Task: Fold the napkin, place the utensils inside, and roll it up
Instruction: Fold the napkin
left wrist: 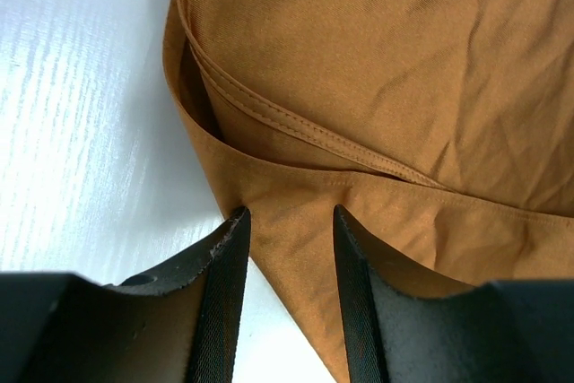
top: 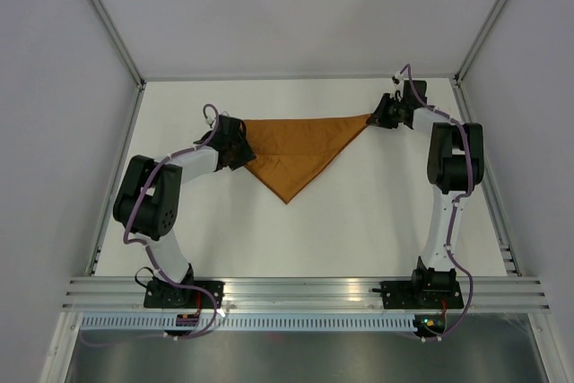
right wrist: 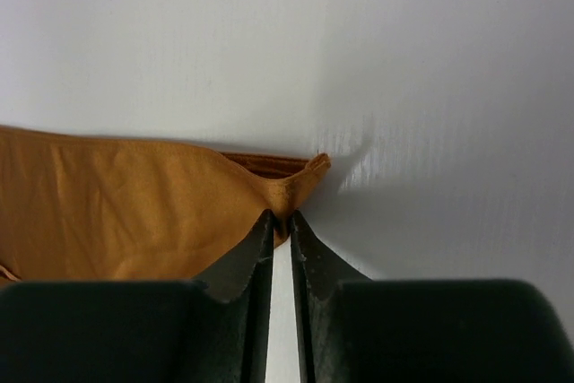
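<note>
The napkin [top: 296,150] lies on the table [top: 359,239] in the upper middle of the top view, folded into a triangle. Its long edge runs left to right and its point aims at the bottom of the frame. The left hand [top: 240,152] is at the left corner, half open, with its fingers astride the doubled edge. The right hand [top: 374,118] is at the right corner, nearly closed; I cannot tell whether cloth is caught. The step looks like another fold or a straightening. To do it well, pinch both layers at each corner, lift little, move the hands evenly and keep the long edge taut
</note>
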Action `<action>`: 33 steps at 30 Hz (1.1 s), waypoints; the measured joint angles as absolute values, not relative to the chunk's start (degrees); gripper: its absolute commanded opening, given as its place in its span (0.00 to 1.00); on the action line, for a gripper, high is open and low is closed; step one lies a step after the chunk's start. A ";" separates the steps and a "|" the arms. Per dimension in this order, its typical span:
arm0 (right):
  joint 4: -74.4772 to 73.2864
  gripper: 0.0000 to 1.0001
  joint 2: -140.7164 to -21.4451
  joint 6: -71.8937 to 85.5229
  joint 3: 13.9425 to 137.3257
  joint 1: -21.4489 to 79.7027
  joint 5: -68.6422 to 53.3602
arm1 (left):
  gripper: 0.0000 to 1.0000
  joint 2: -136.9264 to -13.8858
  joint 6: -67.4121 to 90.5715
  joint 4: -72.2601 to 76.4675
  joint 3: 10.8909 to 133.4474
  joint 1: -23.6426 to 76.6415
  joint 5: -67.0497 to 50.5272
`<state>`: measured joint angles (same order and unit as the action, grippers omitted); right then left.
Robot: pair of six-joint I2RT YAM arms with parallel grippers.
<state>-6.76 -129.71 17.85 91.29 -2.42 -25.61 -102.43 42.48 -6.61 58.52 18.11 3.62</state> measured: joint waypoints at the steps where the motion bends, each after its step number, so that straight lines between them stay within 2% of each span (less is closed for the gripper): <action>1: -6.68 0.17 -129.23 17.47 90.70 -2.42 -25.85 | 0.47 -102.43 42.59 -6.55 58.50 18.06 3.81; 11: -4.80 0.14 -118.76 12.19 86.30 -0.03 -27.66 | 0.47 -102.37 42.74 -5.32 58.50 18.06 3.73; 18: -4.29 0.13 -108.75 6.44 81.21 8.01 -27.70 | 0.49 -98.04 43.05 -4.23 58.50 18.06 1.65; 22: -6.39 0.26 -108.16 6.76 81.17 11.33 -26.89 | 0.50 -93.41 43.16 -4.16 58.87 18.06 -0.05; 23: -7.03 0.34 -108.79 7.44 81.69 11.18 -26.81 | 0.50 -92.60 43.20 -4.14 59.22 18.06 -0.40; 25: -8.40 0.41 -111.33 9.26 83.81 9.76 -26.57 | 0.50 -91.18 43.22 -4.12 59.61 18.06 -0.97; 26: -8.88 0.49 -113.60 10.50 85.67 8.27 -26.11 | 0.50 -90.61 43.22 -4.10 59.64 18.06 -1.41; 28: -9.74 0.52 -116.97 12.19 87.83 5.52 -25.02 | 0.51 -89.80 43.22 -4.16 59.61 18.06 -1.72; 33: -12.08 0.52 -122.56 15.62 89.84 0.43 -19.77 | 0.51 -88.62 43.22 -4.23 59.61 18.06 -1.91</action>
<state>-12.08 -122.56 15.62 89.84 0.43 -19.77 -88.62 43.22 -4.23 59.61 18.06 -1.91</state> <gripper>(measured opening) 0.520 0.506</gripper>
